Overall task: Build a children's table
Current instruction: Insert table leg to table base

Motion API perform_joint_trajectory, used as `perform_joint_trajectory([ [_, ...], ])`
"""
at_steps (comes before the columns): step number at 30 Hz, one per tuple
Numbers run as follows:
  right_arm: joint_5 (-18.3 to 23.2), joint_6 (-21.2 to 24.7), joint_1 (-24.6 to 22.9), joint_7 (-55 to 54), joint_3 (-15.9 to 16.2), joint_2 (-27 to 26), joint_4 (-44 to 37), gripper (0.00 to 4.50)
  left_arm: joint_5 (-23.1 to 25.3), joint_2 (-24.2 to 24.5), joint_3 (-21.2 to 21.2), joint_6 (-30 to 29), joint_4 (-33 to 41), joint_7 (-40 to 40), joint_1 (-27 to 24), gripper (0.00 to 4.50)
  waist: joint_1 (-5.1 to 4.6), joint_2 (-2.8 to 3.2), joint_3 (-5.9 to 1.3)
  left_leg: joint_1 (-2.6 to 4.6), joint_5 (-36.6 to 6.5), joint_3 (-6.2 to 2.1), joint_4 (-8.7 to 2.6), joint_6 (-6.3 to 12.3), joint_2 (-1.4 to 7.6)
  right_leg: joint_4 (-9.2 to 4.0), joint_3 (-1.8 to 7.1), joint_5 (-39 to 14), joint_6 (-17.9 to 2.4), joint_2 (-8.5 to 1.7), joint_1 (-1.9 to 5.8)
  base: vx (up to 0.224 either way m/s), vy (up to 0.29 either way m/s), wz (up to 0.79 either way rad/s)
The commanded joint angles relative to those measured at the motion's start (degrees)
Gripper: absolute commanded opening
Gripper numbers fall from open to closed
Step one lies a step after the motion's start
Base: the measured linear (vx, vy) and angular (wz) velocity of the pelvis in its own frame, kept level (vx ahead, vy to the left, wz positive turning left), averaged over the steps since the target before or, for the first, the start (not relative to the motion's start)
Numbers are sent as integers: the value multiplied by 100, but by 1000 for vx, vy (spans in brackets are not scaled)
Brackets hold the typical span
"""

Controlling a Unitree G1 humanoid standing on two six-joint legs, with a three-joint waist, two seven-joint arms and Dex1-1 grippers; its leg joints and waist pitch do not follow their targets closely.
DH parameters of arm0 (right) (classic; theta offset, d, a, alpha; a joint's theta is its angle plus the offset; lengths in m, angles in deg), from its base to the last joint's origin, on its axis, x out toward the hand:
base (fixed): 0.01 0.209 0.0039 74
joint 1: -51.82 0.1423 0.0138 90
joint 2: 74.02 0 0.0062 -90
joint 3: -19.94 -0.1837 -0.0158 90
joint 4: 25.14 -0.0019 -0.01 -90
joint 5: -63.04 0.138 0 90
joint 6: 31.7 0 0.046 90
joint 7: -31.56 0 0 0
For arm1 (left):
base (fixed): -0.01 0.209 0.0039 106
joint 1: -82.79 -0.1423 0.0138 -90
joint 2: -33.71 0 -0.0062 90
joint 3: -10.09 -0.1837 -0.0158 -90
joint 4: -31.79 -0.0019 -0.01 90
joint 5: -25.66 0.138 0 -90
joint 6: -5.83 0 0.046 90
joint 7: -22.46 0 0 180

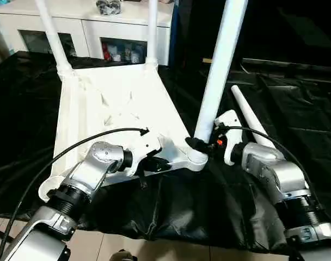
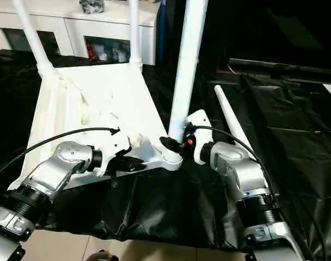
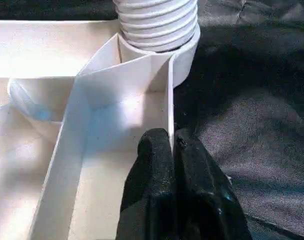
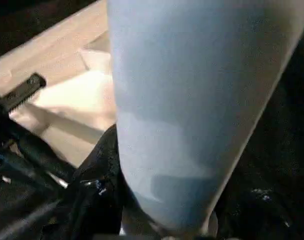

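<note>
At frame centre, the right hand [image 1: 201, 142] clamps the white tapered plastic tube leg [image 1: 217, 76]; the left hand [image 3: 173, 150] pinches the white ribbed plastic tabletop's rim [image 3: 170, 95]. The leg's top is cut off.

Smooth white plastic on creased black cloth.
You see the table top [image 1: 127, 103] and its leg [image 1: 220, 65] in slightly glossy plastic, ribbed at the leg's threaded end; the bench [image 1: 296, 114] drape shines faintly; forearms are brushed silver metal.

home room | white sideboard [image 1: 89, 27] (glass doors) | black-draped surface [image 1: 296, 109]
</note>
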Motion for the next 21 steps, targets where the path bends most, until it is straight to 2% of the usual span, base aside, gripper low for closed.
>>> perform_joint_trajectory([
  [1, 22, -33, -161, -50, -152, 16, 188, 191, -107, -75, 281, 242, -58, -51, 157, 0, 5, -12, -370, 92, -1466, -80, -412, -95, 217, -571, 295, -2028, -767, -528, 223, 0, 0, 0],
  [6, 182, -250, -594, -90, -383, -134, 244, 191, -69, -83, 309, 230, -91, -142, 186, 0, 48, 3, -365, 97, -1567, -87, -426, -74, 222, -609, 292, -2286, -672, -537, 214, 0, 0, 0],
  [11, 276, -427, -810, -144, -514, -291, 285, 191, -32, -109, 344, 246, -171, -213, 230, 0, 72, 13, -363, 106, -1629, -86, -431, -65, 219, -634, 295, -2440, -630, -544, 195, 0, 0, 0],
  [12, 294, -487, -871, -180, -550, -336, 291, 191, -18, -120, 353, 254, -189, -217, 239, 0, 79, 45, -364, 117, -1656, -91, -431, -73, 220, -639, 294, -2471, -626, -546, 186, 0, 0, 0],
  [13, 281, -632, -999, -231, -583, -414, 311, 191, 4, -139, 360, 262, -216, -223, 253, 0, 75, 29, -359, 106, -1698, -97, -445, -72, 219, -649, 287, -2549, -592, -546, 192, 0, 0, 0],
  [18, -41, -834, -1167, -288, -323, -355, 191, 191, 19, -142, 356, 270, -230, -216, 266, 0, 65, 39, -346, 114, -1846, -112, -464, -85, 219, -683, 280, -2824, -502, -549, 175, 0, 0, 0],
  [21, -309, -857, -1164, -269, -36, -224, 44, 191, 39, -127, 339, 299, -253, -189, 283, 0, 62, 48, -343, 126, -1903, -117, -470, -102, 220, -703, 281, -2908, -459, -546, 165, 0, 0, 0],
])
